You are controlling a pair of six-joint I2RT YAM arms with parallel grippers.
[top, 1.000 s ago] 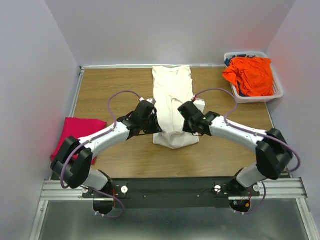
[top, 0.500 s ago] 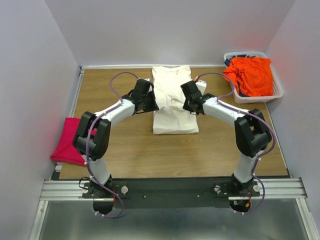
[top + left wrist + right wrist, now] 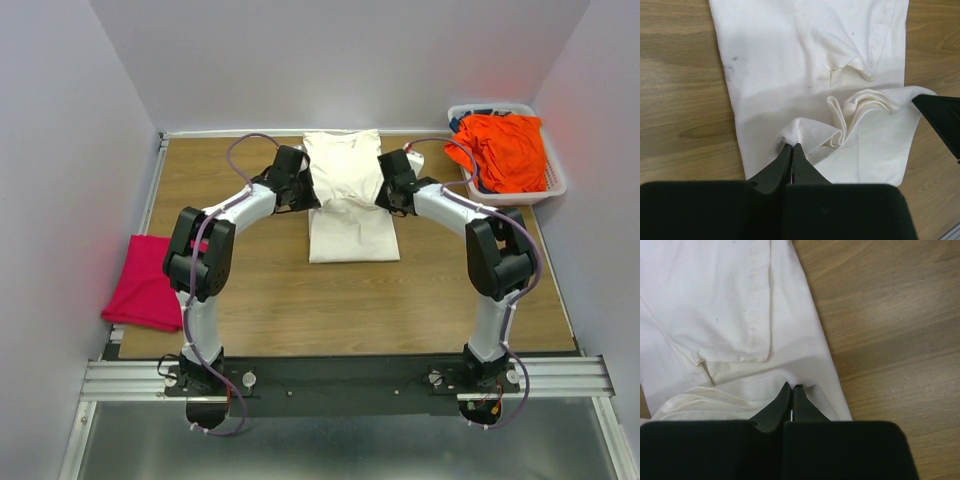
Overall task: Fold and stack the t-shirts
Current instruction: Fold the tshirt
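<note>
The cream-white t-shirt [image 3: 347,195] lies in a long folded strip at the table's middle back. My left gripper [image 3: 303,193] is shut on a pinch of its left edge [image 3: 792,134]; the right finger shows at that view's right edge. My right gripper [image 3: 385,194] is shut on a pinch of its right edge [image 3: 795,382]. Between the grippers the lifted cloth bunches in soft folds [image 3: 860,107] over the lower layer. The magenta-pink t-shirt [image 3: 148,283] lies folded at the table's left edge. The bright orange t-shirt [image 3: 503,148] lies crumpled in the basket.
A white lattice basket [image 3: 557,178] stands at the back right corner against the right wall. Bare wooden table [image 3: 340,300] lies in front of the cream shirt. Grey walls close in on three sides. Both arms stretch far back.
Both grippers have carried the shirt's near end away from me toward the back, from near the table's middle to over the shirt's upper half. The shirt now lies shorter.
</note>
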